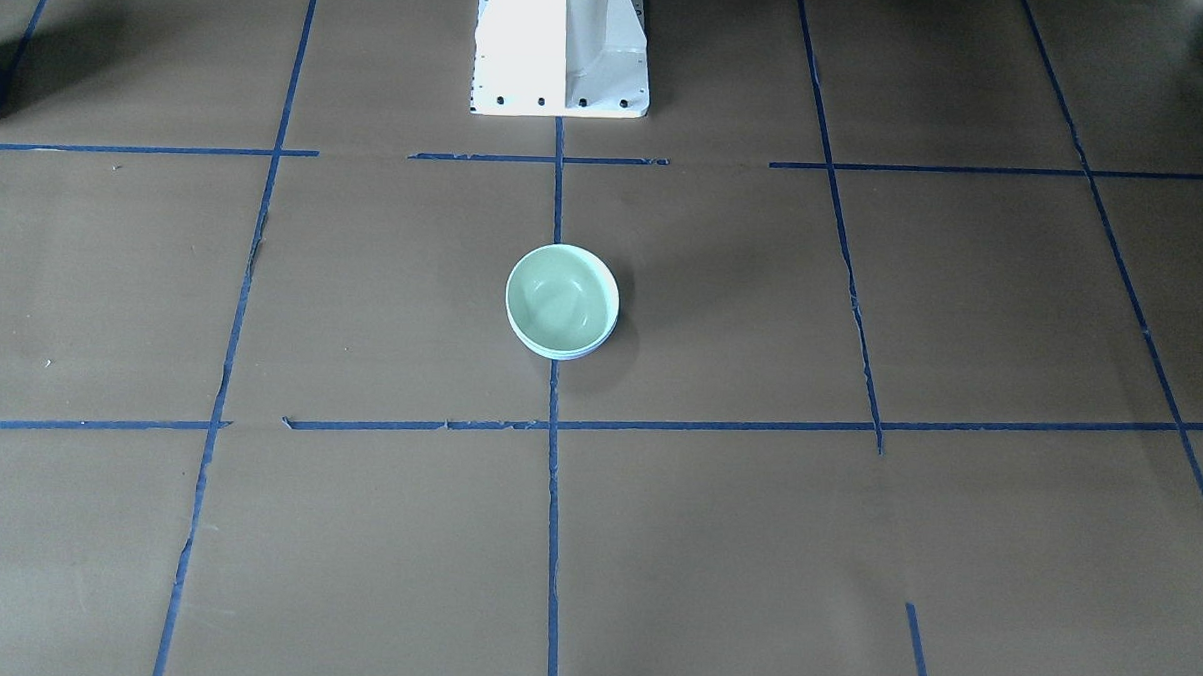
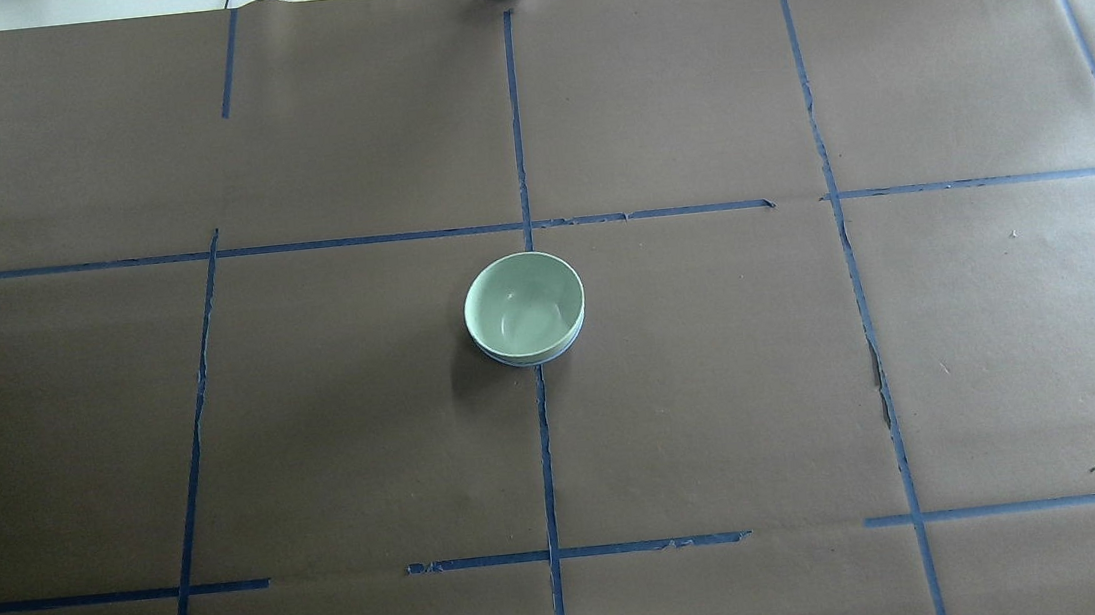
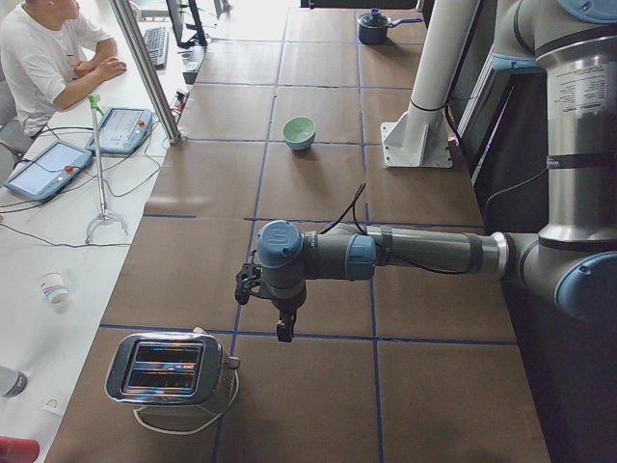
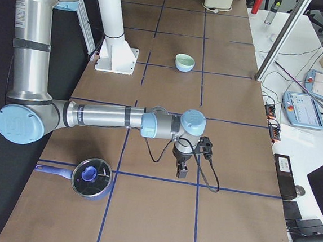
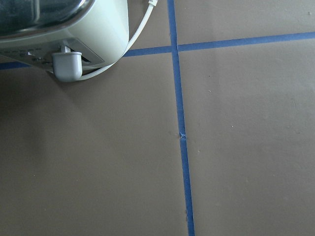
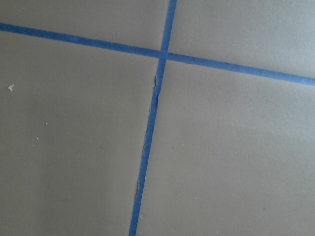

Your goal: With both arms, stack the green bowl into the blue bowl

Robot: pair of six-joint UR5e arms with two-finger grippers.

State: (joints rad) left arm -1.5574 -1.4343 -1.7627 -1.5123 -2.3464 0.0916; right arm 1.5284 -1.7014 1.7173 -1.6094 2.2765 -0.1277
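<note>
Green bowl [image 1: 561, 299] sits nested in the blue bowl [image 2: 532, 359], well apart from the left gripper [image 3: 282, 330] and the right gripper [image 4: 181, 171] (spread or pressed together, I cannot tell for either). It looks light, stiff, glossy, likely slippery and breakable; a pinch on the rim would suit.

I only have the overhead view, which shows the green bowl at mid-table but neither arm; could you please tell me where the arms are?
Observer: The left hand hangs far out on the robot's left, near a toaster.
Operator: And the right one?
Observer: The right hand hangs far out on the other side, near a lidded pot.
Operator: Is either holding something?
Observer: I see nothing in either; open or shut, I cannot tell.
</note>
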